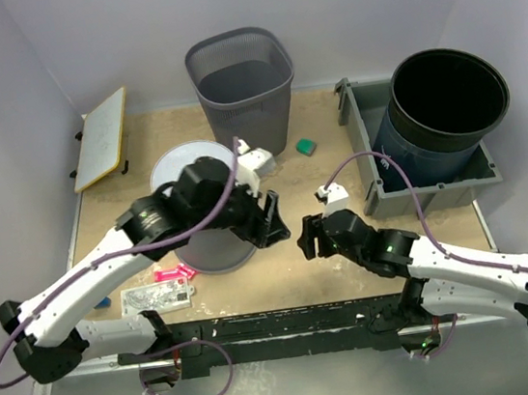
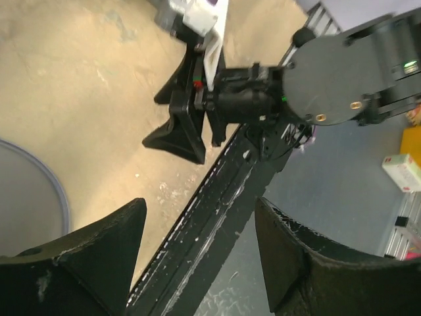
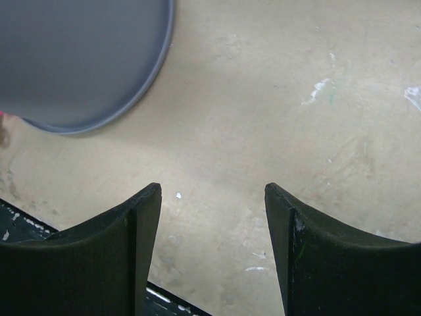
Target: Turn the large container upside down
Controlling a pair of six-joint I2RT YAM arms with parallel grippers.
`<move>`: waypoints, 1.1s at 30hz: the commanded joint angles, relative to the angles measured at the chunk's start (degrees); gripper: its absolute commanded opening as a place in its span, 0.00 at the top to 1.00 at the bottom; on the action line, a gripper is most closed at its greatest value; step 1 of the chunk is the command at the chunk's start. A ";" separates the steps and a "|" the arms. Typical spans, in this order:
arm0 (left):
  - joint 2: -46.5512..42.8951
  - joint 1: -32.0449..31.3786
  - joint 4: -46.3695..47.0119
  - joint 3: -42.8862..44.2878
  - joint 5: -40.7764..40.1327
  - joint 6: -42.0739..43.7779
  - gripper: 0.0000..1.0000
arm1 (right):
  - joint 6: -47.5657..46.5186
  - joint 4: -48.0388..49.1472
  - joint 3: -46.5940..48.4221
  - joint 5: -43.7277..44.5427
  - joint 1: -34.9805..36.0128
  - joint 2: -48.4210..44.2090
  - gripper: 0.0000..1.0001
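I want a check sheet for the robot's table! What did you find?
Surface: tan table, scuffed, white marks.
Job's things: grey tub, seems base up, not held.
Clutter: mesh bin; black bucket in grey tray; green block; pink piece; board; card.
Grippers: left gripper open, empty; right gripper open, empty.
Cables: purple cables, one along each arm.
Surroundings: lilac walls.
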 commanded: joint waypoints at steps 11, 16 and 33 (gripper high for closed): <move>4.40 8.47 -2.97 -4.93 -13.12 0.21 0.37 | 4.83 -8.73 -1.95 9.35 0.14 -7.79 0.33; 3.32 14.22 -1.95 -3.91 -22.44 -3.01 0.37 | 4.73 -10.09 -0.33 9.92 0.14 -7.08 0.33; 6.78 14.38 16.65 8.70 -9.94 -8.08 0.39 | 2.05 9.46 9.71 0.80 0.14 8.17 0.31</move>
